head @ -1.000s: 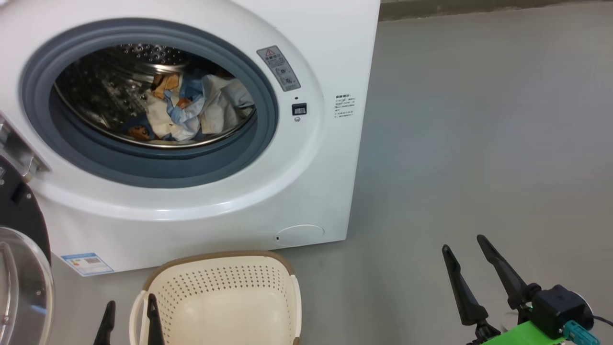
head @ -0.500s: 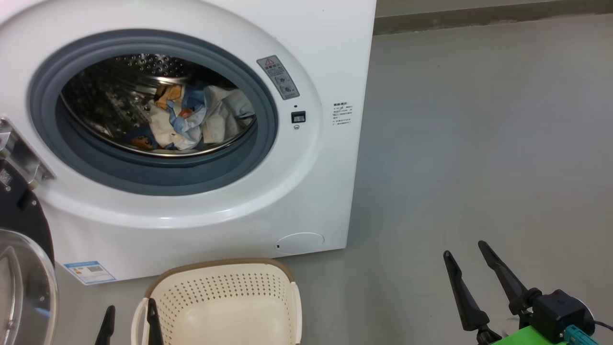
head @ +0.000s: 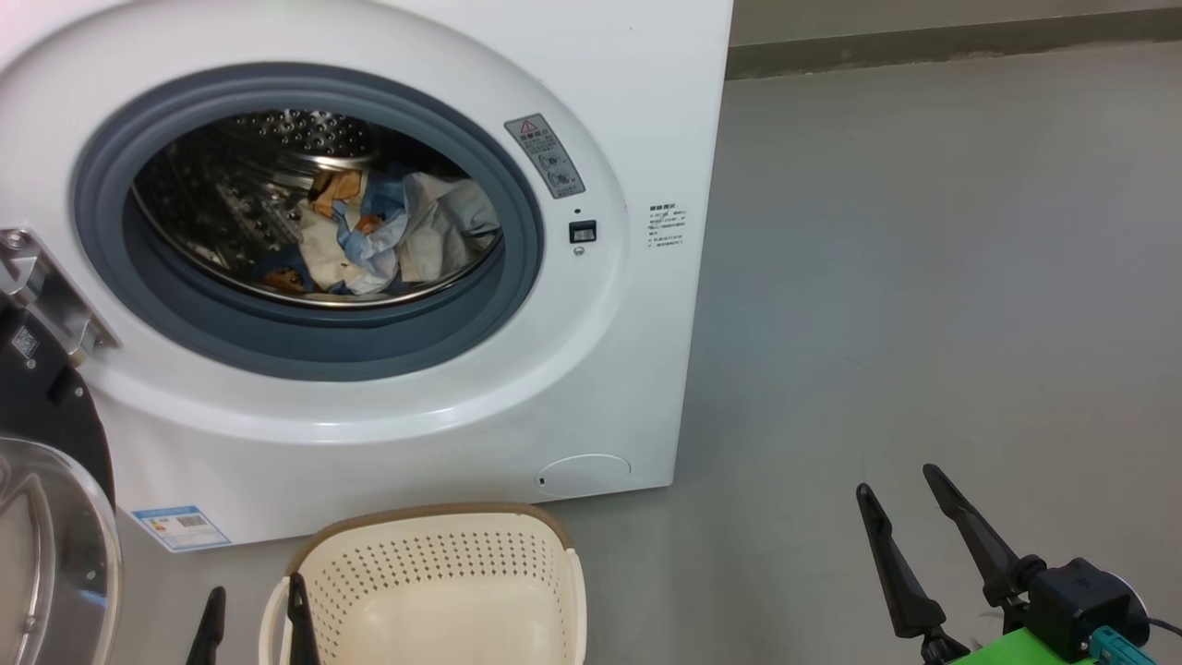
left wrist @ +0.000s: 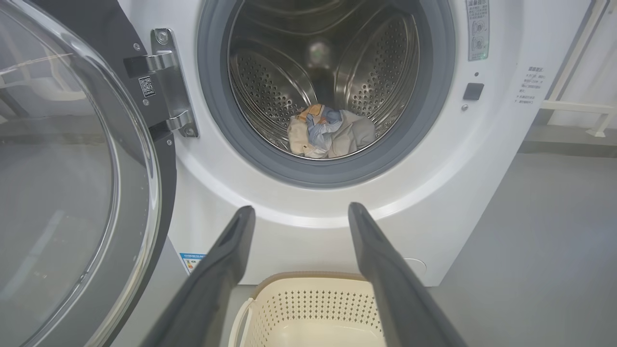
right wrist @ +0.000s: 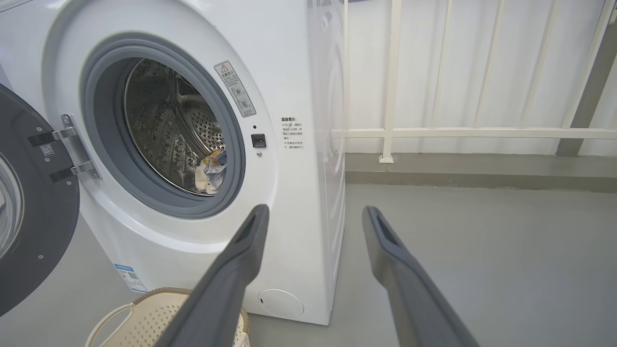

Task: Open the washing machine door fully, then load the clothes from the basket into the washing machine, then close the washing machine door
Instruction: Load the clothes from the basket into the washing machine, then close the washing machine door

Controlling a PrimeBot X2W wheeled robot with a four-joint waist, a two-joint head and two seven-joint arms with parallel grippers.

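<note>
Washing machine door (left wrist: 72,168) hangs wide open on the left by its hinge (left wrist: 168,82), drum (left wrist: 270,82) exposed. Clothes (head: 388,245) lie heaped at the drum bottom inside the washing machine (head: 388,434) (blue, cream and white pieces bunched together). Basket (head: 434,563) sits on the floor (head: 923,277) just in front of the machine, bare inside showing. Left gripper (head: 255,591) is low by the basket's left handle, fingers spread, holding nothing. Right gripper (head: 898,480) is over bare floor, well right of the machine, fingers spread, empty.
</note>
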